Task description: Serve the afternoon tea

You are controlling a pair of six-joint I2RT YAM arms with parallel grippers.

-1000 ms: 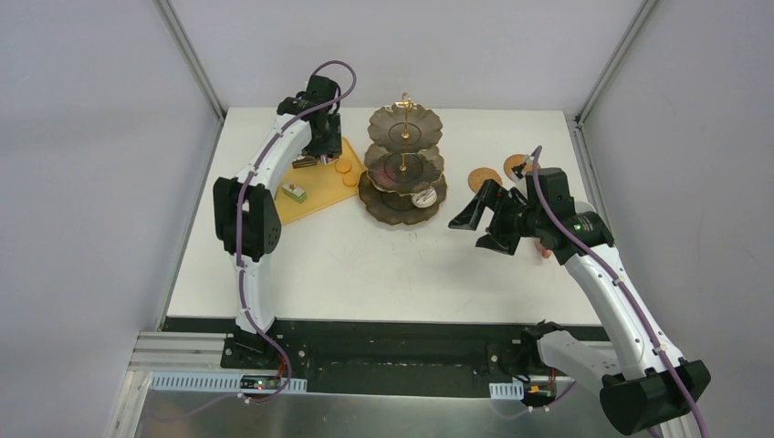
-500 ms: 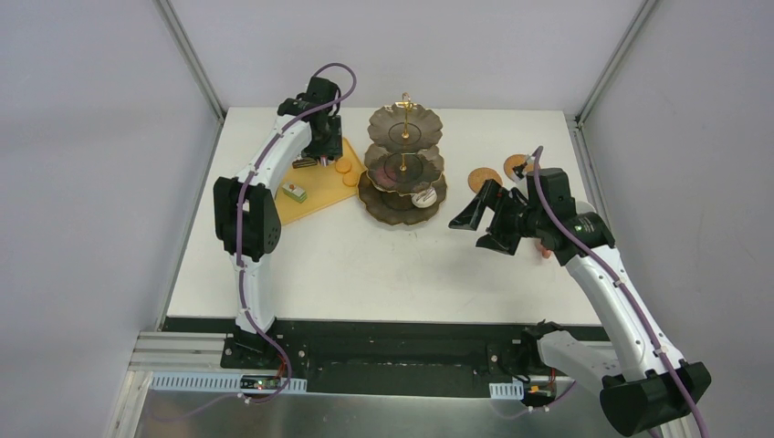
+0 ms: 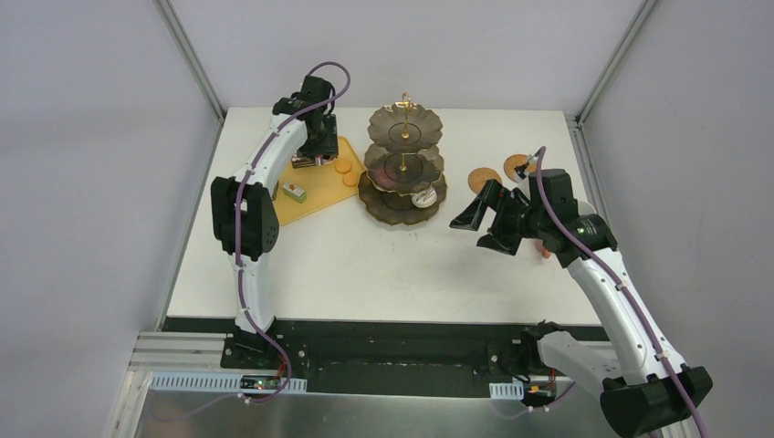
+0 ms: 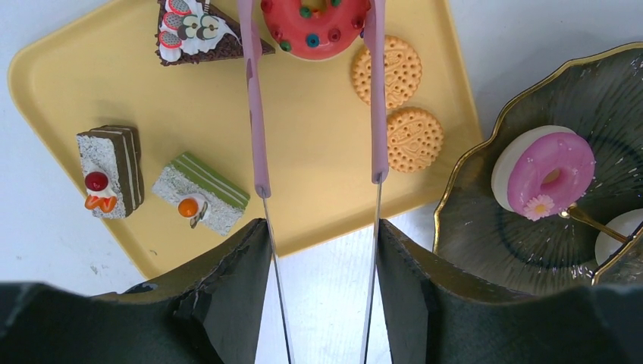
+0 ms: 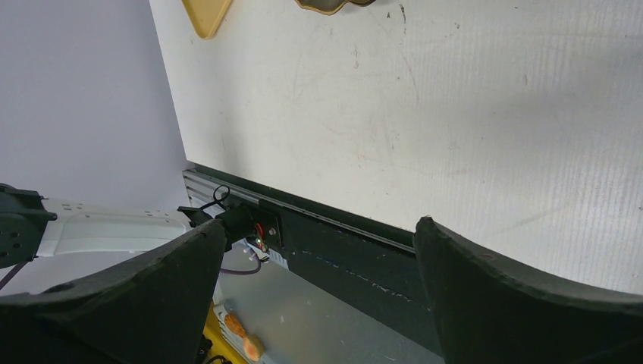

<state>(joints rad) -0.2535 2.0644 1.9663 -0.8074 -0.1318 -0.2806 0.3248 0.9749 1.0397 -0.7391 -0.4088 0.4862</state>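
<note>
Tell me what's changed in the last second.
The left gripper edged slightly back and left over the yellow tray, its tongs straddling the red donut. Nothing visibly picked up or dropped. The right gripper, fingers open, the tiered stand and coasters stayed put.

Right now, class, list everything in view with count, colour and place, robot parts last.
tray: one, yellow, left of stand
tongs: one pair, pink-tipped, above tray
cake slices: three, chocolate, grey-brown, green, on tray
red doughnut: one, between the tongs, over tray
cookies: two, orange, on tray
stand: one, dark, three-tier, table's far middle
pink doughnut: one, stand's bottom tier
coasters: two, brown, right of stand
table: one, white
left gripper: one, black, gripping tongs
right gripper: one, black, open, empty, above table
</note>
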